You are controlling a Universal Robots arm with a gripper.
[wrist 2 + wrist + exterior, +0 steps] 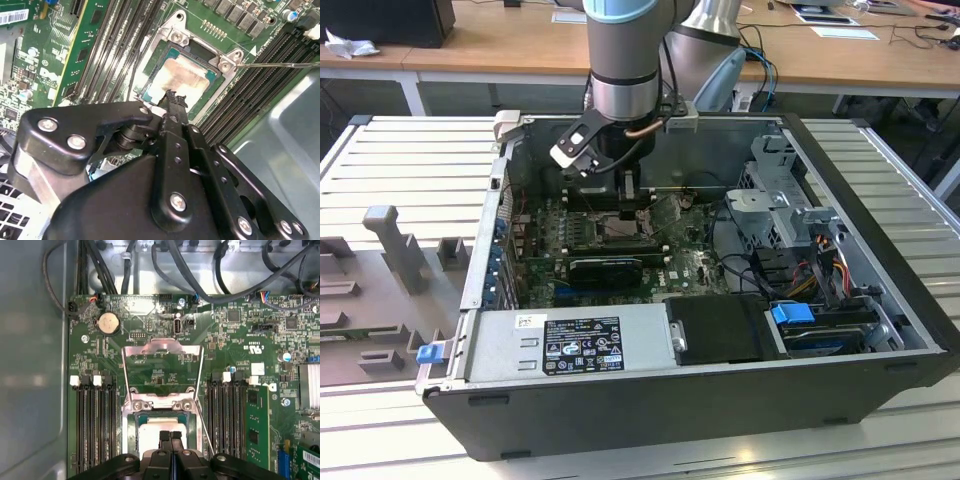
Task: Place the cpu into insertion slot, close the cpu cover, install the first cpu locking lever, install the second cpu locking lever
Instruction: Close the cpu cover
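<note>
The cpu (182, 77), with its silver-grey top, lies flat in the insertion slot (176, 35) on the green motherboard. It also shows in the first wrist view, cpu (150, 432), inside the metal rim of the insertion slot (126, 427). The cpu cover (162, 344) is swung back, and board shows through its square window. A thin locking lever (205, 429) slants beside the socket, and the locking lever (272, 63) sticks out sideways. My gripper (170, 436) is shut with fingers pressed together, tips just over the chip's near edge. In the exterior view the gripper (628, 198) reaches down into the case.
Long black memory slots (95, 425) flank the socket, with a green memory stick (257, 422) on one side. A coin battery (108, 323) and cables (220, 290) lie beyond the cover. The open case holds a black expansion card (605, 268), a power supply (570, 345) and a drive cage (780, 205).
</note>
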